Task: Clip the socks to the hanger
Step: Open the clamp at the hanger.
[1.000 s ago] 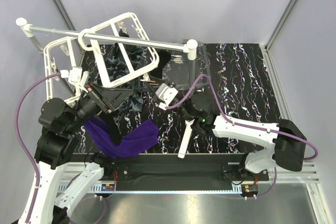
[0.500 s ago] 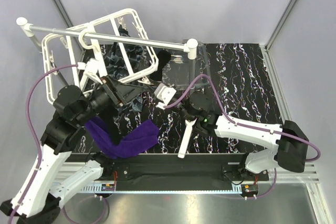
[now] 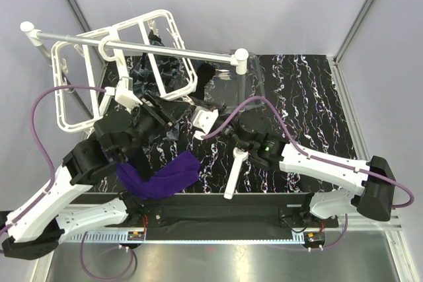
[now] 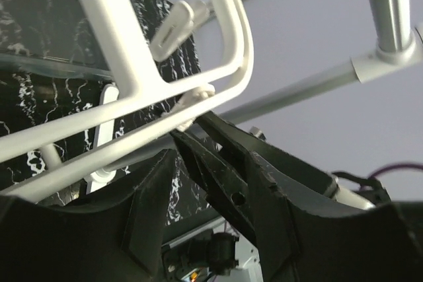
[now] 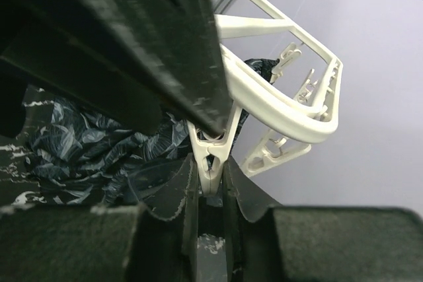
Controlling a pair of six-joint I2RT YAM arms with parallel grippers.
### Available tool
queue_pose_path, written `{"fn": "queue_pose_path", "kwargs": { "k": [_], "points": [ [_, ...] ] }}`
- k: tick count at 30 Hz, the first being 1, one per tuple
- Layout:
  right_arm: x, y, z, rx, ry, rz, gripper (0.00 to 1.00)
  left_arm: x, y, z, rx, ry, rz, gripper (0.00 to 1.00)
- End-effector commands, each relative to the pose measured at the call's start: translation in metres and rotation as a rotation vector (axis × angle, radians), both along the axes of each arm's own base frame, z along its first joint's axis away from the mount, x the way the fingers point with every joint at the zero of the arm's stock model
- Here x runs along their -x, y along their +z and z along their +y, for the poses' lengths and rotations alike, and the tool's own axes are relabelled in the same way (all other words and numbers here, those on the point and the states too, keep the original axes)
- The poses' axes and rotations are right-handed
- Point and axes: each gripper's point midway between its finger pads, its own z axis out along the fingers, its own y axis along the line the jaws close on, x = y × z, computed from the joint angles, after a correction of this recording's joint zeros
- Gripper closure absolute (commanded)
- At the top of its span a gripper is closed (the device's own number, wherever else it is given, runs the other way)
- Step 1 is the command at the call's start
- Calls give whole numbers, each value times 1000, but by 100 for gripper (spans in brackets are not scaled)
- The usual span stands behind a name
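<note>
Black marbled bench (image 3: 304,97) spreads under both my arms, with pale walls around it. Toward 10 o'clock the white hanger (image 4: 112,37) hangs tilted from a silver rod (image 3: 172,49). My right gripper (image 5: 210,171) reaches in toward 11 o'clock and is closed on a small white clip (image 5: 210,146) dangling from the hanger, pinching its lower end between the pads. My left gripper (image 4: 213,163) sits just under the hanger's lower corner with its jaws apart, close beside the right one. A dark leaf-patterned sock (image 5: 73,143) shows at 9 o'clock of the clip in my right wrist view; I cannot tell whether it is clipped. The purple sock (image 3: 165,176) lies crumpled at 7 o'clock by the bench's near edge, partly under my left arm.
</note>
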Motion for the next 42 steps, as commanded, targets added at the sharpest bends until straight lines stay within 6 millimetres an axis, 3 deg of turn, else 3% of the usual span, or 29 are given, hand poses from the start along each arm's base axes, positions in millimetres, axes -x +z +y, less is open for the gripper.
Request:
{"fn": "queue_pose_path", "kwargs": {
  "k": [1, 8, 13, 17, 27, 40, 42],
  "points": [
    [1, 36, -6, 8, -14, -114, 100, -24, 10, 20, 34, 233, 31, 46],
    [3, 34, -2, 71, 11, -153, 100, -32, 15, 12, 73, 295, 85, 45],
    [3, 37, -1, 85, 9, -180, 100, -33, 7, 27, 88, 392, 147, 47],
    [4, 40, 1, 82, 20, -189, 100, -34, 13, 33, 110, 429, 145, 49],
    [5, 42, 2, 82, 25, -206, 100, -43, 7, 19, 94, 439, 172, 50],
    [12, 39, -1, 77, 50, -235, 100, -46, 8, 30, 98, 492, 138, 62],
    [14, 40, -1, 72, 55, -239, 100, -47, 11, 31, 101, 492, 126, 70]
  ]
}}
